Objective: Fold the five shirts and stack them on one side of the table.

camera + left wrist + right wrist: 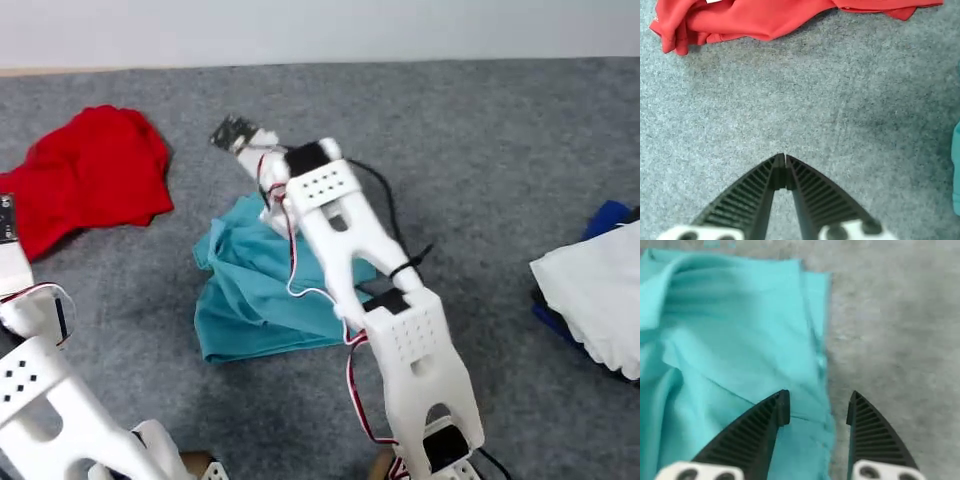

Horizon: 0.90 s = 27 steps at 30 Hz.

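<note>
**Right claw part open over teal shirt, left claw clenched on nothing**

The right claw [818, 400] is part open and holds nothing. It hangs at the edge of the teal shirt [730, 340]: one finger [775, 412] is over the cloth, the other over bare grey surface just beside the hem. Whether the tips touch the cloth cannot be told. The teal shirt is thin and smooth. It lies rumpled, with soft folds running across it and a doubled edge along the side nearest the claw. In the high view it is a loose, uneven heap [255, 285] under the right arm [400, 330].

The left claw [785, 159] is clenched tip to tip and empty, above bare counter [850, 100]. The red shirt [765, 17] lies beyond its tips, apart from them, bunched with thick rolled folds. In the high view the red shirt [90, 175] is a crumpled mound.

A white pile [595, 290] lies well apart from both claws, on the far side of the right arm from the teal shirt. It is flat and layered, with blue cloth [605, 218] showing from beneath it.

The counter is covered in grey, short-napped, carpet-like material. Behind its far edge stands a pale, plain wall [320, 30].
</note>
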Each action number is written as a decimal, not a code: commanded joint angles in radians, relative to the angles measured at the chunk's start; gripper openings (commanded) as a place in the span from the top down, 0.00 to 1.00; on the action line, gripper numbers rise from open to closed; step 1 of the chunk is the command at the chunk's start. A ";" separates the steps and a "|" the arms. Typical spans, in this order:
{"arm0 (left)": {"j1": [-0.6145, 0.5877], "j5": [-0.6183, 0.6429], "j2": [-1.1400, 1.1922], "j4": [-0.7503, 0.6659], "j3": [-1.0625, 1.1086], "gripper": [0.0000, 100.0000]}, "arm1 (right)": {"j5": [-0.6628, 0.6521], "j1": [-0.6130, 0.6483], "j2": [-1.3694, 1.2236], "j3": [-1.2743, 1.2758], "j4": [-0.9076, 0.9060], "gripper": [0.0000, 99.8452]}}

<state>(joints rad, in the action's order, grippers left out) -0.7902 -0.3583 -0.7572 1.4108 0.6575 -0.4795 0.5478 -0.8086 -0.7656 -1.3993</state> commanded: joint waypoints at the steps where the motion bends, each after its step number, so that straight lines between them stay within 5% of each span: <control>1: -0.003 -0.003 -0.021 0.002 -0.004 0.99 | 0.011 0.001 -0.019 -0.012 0.007 0.81; 4: 0.000 -0.003 -0.020 0.000 0.001 0.99 | 0.008 -0.001 -0.035 -0.012 -0.028 0.82; 8: 0.000 -0.003 -0.020 -0.043 0.048 0.99 | 0.003 -0.004 -0.007 -0.020 -0.073 1.00; 20: 0.018 -0.002 -0.021 -0.031 0.018 0.99 | -0.060 -0.091 0.160 -0.397 -0.332 0.99; 27: 0.245 0.028 -0.021 0.083 -0.067 0.99 | -0.061 -0.243 0.213 -0.624 -0.392 0.99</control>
<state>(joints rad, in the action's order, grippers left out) -0.6414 -0.3567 -0.7572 1.4615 0.6437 -0.5301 0.3882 -0.6813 -1.2858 -1.7553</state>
